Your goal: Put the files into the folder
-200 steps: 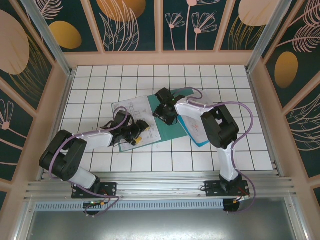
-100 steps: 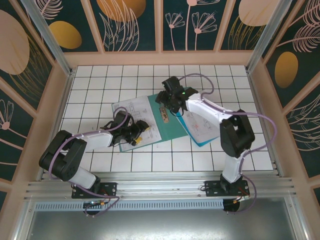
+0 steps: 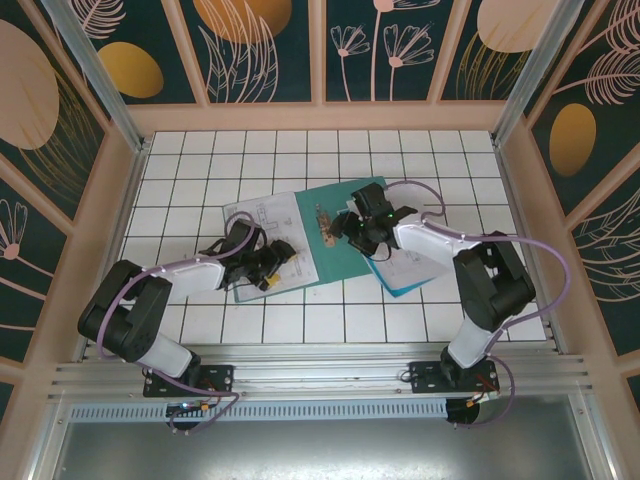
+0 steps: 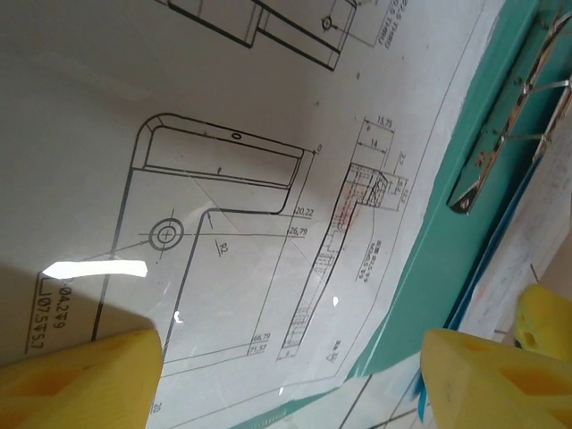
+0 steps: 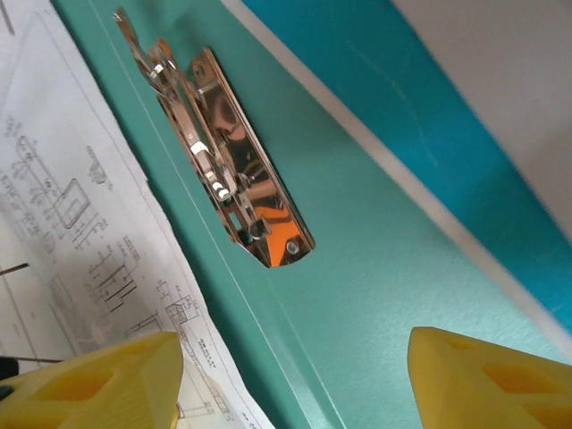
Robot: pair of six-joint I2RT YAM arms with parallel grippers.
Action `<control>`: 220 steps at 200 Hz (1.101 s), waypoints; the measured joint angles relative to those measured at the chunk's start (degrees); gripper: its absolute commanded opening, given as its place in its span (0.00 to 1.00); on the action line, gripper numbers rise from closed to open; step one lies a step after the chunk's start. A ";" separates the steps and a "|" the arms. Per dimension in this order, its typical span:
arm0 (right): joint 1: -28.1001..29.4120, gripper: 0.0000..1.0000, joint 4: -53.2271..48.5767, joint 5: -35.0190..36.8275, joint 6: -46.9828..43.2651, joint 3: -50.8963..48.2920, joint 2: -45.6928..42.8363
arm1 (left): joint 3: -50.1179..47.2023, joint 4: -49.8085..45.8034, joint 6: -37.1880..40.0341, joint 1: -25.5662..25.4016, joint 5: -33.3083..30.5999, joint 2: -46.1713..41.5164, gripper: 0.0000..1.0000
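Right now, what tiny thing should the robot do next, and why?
Probably lower the open right hand onto the shiny metal clip and work its lever: that hand hovers empty over the clip on the open dark green folder, and the white printed paper sheet lies loose beside it.

Our view of the cyan sheet [image 3: 404, 286] half under the right arm [image 3: 440, 245], small print [image 4: 368, 264] unreadable, clip [image 4: 483, 170] cropped
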 measured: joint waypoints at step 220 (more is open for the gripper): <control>-28.22 0.62 -1.07 -13.27 -10.62 -12.37 -1.62 | 28.55 -5.84 0.48 -22.27 12.61 21.31 0.64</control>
